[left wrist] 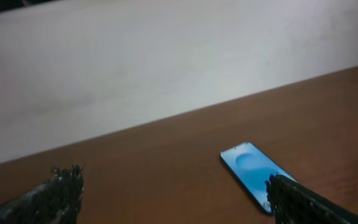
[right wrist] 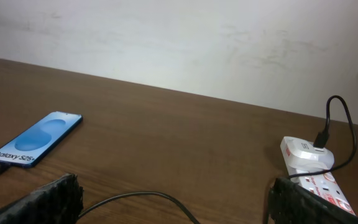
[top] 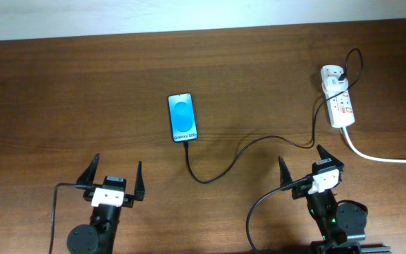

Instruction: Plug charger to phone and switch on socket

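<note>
The phone lies flat mid-table with its blue screen up; it also shows in the left wrist view and the right wrist view. The black charger cable runs from the phone's near end across the table to the white socket strip, where its plug end sits in a white adapter. The cable's tip appears seated in the phone. My left gripper is open and empty near the front edge. My right gripper is open and empty, with the cable lying on the table beyond its fingertips.
The socket's thick white cord trails off the right edge. A pale wall borders the far side of the brown wooden table.
</note>
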Action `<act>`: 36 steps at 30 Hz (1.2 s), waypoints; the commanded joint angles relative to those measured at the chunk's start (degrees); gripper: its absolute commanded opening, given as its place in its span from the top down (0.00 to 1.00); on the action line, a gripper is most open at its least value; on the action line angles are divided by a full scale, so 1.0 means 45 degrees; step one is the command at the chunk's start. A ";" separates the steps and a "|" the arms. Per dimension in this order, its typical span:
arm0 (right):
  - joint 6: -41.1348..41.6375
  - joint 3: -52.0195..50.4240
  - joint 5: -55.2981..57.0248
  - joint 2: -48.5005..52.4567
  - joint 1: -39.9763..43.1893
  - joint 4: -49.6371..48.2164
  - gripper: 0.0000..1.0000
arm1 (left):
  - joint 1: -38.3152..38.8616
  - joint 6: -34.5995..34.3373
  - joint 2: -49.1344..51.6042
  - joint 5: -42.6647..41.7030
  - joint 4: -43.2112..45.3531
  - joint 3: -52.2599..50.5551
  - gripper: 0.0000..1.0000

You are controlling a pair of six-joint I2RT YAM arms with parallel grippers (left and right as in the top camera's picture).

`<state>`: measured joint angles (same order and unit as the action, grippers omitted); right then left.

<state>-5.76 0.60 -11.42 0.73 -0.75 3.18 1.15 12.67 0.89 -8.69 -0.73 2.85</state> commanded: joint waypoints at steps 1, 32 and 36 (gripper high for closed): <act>0.0141 -0.0063 -0.0010 -0.0121 -0.0102 0.0087 0.01 | -0.0044 0.0160 -0.0141 0.0136 0.0049 -0.0457 0.01; 0.0141 -0.0063 -0.0015 -0.0121 -0.0102 0.0087 0.01 | -0.0044 0.0155 -0.0131 0.0141 -0.0709 -0.0525 0.01; 0.0141 -0.0063 -0.0015 -0.0121 -0.0102 0.0087 0.01 | -0.0044 0.0155 -0.0131 0.0136 -0.0704 -0.0525 0.01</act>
<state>-5.76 0.60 -11.42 0.73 -0.75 3.18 1.15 12.67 0.84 -8.51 -3.88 0.95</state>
